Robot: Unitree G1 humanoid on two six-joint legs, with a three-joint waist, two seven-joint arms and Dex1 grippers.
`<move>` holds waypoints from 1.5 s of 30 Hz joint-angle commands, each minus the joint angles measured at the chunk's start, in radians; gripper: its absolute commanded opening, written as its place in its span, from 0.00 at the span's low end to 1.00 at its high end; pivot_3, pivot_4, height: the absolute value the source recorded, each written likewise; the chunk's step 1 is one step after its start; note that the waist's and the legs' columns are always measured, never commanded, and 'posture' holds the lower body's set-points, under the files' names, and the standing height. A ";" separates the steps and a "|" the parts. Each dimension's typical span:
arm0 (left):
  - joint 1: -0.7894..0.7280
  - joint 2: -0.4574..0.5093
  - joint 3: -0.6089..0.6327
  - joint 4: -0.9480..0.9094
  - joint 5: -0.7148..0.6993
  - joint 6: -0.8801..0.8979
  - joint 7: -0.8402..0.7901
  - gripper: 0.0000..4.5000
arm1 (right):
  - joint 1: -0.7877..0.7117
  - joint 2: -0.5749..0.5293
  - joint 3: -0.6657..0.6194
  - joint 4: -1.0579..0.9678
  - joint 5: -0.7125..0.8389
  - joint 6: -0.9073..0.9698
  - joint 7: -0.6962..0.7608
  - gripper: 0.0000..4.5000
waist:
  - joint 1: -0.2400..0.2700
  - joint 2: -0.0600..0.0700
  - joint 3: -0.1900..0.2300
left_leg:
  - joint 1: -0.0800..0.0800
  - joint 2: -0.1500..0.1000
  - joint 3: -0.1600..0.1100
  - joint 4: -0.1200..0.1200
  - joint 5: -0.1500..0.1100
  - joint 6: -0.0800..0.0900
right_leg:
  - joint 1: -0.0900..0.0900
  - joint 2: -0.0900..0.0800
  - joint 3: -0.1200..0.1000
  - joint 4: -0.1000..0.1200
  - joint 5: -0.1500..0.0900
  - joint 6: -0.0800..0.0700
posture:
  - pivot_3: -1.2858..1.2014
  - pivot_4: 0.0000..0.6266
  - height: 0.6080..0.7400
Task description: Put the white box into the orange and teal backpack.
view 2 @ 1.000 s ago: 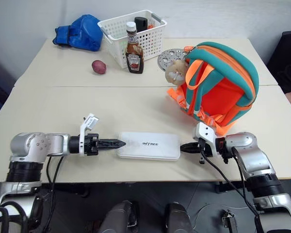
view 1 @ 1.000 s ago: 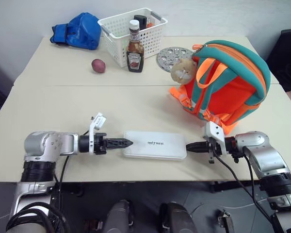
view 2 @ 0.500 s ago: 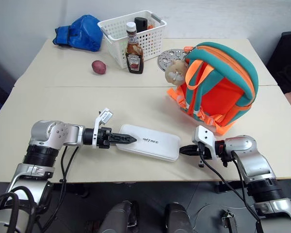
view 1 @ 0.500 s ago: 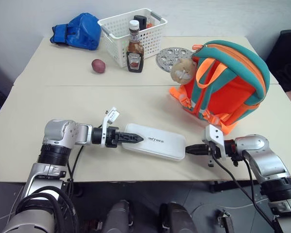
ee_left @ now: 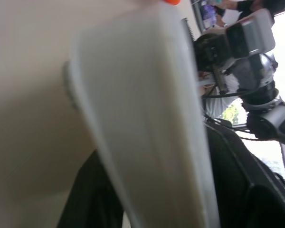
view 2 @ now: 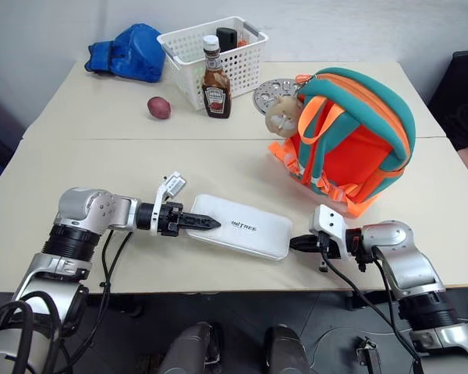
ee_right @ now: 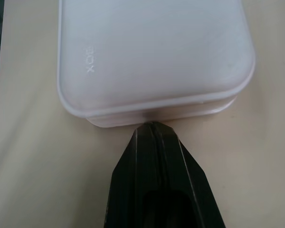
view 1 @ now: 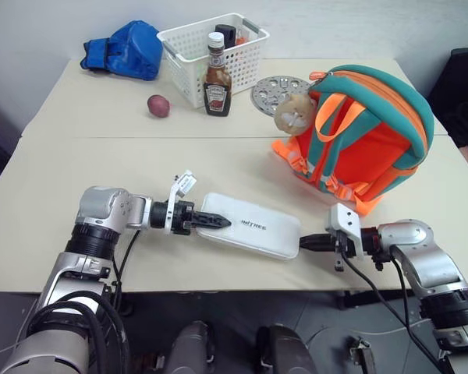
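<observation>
The white box (view 1: 251,226), a flat case with rounded corners and small dark lettering on its lid, lies on the tabletop (view 1: 101,164) between the two sets of fingers, its left end tilted up where the left fingers (view 1: 210,222) clasp its edge and its right end touching the tips of the closed right fingers (view 1: 312,244). The orange and teal backpack (view 1: 366,136) stands upright well beyond the right fingers, its teal straps facing the box and a tan plush charm (view 1: 295,111) hanging at its left side.
</observation>
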 commanded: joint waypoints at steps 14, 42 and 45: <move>0.167 0.062 0.455 -0.392 -0.226 0.149 0.129 0.30 | 0.111 0.057 -0.315 -0.271 0.239 0.289 -0.317 0.04 | -0.003 0.000 0.000 | -0.001 0.001 -0.002 0.000 0.000 0.000 | -0.001 -0.001 0.000 0.000 0.000 0.000 | 0.52 0.24 1.00; 0.395 -0.013 0.891 -0.704 -0.572 0.068 0.655 0.30 | -0.402 0.348 -0.298 0.118 0.326 0.317 -0.604 0.90 | -0.026 -0.001 0.001 | -0.002 0.000 -0.001 -0.004 0.000 -0.001 | -0.003 0.000 0.002 0.000 0.000 0.000 | 0.52 0.24 1.00; 0.407 0.003 0.893 -0.688 -0.593 0.035 0.676 0.30 | -0.410 0.340 -0.295 0.137 0.329 0.296 -0.559 0.70 | -0.027 -0.001 0.001 | -0.002 0.000 -0.001 -0.004 0.000 -0.001 | -0.003 0.000 0.002 0.000 0.000 0.000 | 0.52 0.24 1.00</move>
